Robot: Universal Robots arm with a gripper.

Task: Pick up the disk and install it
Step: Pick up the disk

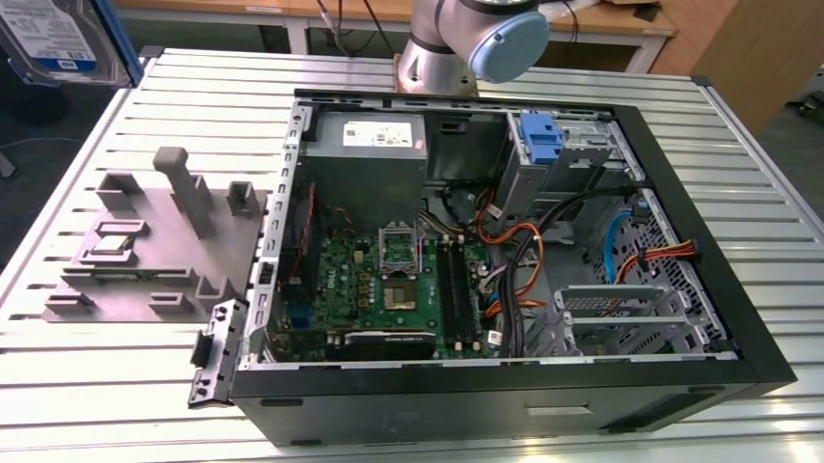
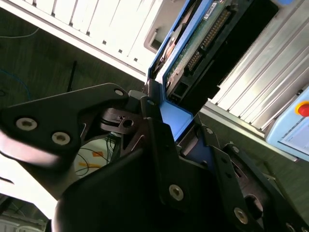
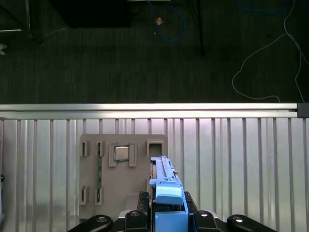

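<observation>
My hand [image 3: 166,205] is clenched on the disk [image 1: 52,34], gripping its blue bracket. The disk is held edge-up in the air. The grey holder [image 1: 142,260] lies below on the slatted table [image 1: 116,405], beside the open computer case [image 1: 515,395].

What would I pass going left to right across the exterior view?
Disk → grey fixture → motherboard → drive cage.
</observation>
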